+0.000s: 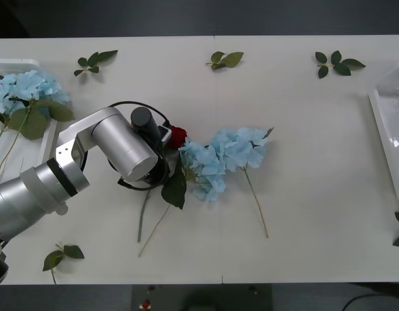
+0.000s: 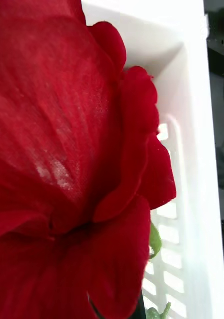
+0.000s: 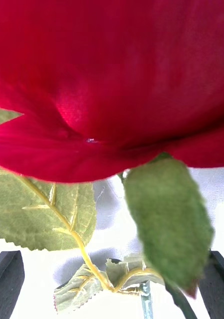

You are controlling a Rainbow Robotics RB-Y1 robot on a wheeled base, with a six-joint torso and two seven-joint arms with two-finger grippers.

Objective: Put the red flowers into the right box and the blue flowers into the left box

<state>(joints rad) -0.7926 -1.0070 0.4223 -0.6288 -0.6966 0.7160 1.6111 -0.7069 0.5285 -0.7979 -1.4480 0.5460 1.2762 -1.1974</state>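
the left gripper [image 1: 168, 139] is low over the middle of the worktop [image 1: 303, 207], right at a red rose [image 1: 178, 136] that lies just beside a heap of blue flowers [image 1: 225, 155]. in the left wrist view its black fingers [image 3: 6, 281] stand apart at the two corners, released, with the rose head [image 3: 112, 75] and its leaves close ahead. more blue flowers [image 1: 24, 91] lie in the left box [image 1: 18, 63]. the right box [image 1: 390, 126] sits at the far right edge; the right wrist view shows a red rose [image 2: 67, 164] held over the white box [image 2: 191, 149].
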